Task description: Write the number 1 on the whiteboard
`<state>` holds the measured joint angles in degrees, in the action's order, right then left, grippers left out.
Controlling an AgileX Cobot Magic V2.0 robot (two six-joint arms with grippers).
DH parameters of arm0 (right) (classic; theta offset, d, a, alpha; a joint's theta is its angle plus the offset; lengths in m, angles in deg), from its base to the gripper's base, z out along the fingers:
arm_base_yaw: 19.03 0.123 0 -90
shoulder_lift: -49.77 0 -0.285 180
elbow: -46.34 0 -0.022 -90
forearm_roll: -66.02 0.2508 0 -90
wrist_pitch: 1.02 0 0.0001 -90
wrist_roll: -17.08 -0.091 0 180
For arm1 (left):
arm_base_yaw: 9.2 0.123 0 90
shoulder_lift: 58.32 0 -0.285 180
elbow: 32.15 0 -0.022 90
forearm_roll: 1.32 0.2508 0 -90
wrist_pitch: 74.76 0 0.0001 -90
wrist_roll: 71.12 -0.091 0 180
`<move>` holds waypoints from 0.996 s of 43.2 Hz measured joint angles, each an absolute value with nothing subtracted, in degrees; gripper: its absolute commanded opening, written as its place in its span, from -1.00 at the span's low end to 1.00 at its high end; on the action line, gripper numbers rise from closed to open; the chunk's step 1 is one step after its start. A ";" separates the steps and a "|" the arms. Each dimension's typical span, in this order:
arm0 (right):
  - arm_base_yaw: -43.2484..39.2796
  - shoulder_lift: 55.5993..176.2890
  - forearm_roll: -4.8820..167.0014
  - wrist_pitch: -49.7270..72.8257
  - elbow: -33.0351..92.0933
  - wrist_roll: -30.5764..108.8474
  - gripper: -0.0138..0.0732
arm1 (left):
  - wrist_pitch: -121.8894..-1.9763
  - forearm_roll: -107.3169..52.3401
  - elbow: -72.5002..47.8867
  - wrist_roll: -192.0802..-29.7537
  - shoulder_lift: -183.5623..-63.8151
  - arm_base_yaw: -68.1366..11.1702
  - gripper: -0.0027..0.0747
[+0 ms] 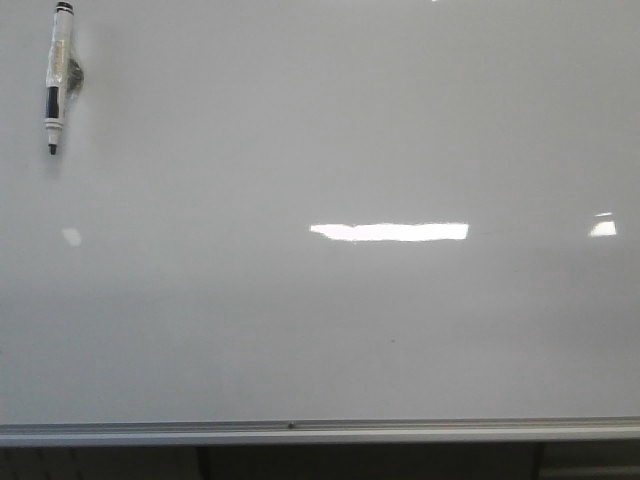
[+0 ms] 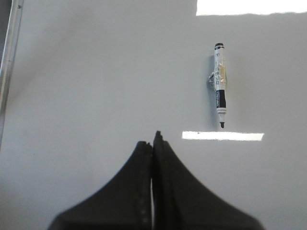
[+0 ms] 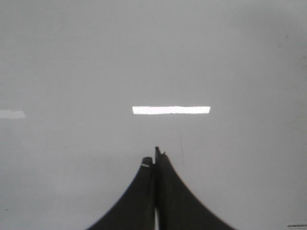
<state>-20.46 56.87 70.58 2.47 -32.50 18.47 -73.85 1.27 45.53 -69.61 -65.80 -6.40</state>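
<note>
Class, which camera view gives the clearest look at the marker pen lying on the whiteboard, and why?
The left wrist view: the marker lies whole, sharp and unobstructed there, cap, label and tip all visible, beyond the shut left claw. The front view shows it too, smaller, in the far-left corner of the whiteboard. The right wrist view shows no marker.

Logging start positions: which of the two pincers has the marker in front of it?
The left pincer: its wrist view shows the marker lying on the whiteboard beyond its shut tips. The right pincer has none in view.
</note>
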 measured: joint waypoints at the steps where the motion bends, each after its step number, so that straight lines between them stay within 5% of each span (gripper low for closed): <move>1: -20.46 56.87 70.58 2.47 -32.50 18.47 -0.84 | -73.85 1.27 45.53 -69.61 -65.80 -6.40 -0.98; 43: -20.46 56.87 70.58 -1.02 -32.50 18.47 -0.84 | -73.85 1.27 45.53 -69.61 -65.80 -6.40 -0.98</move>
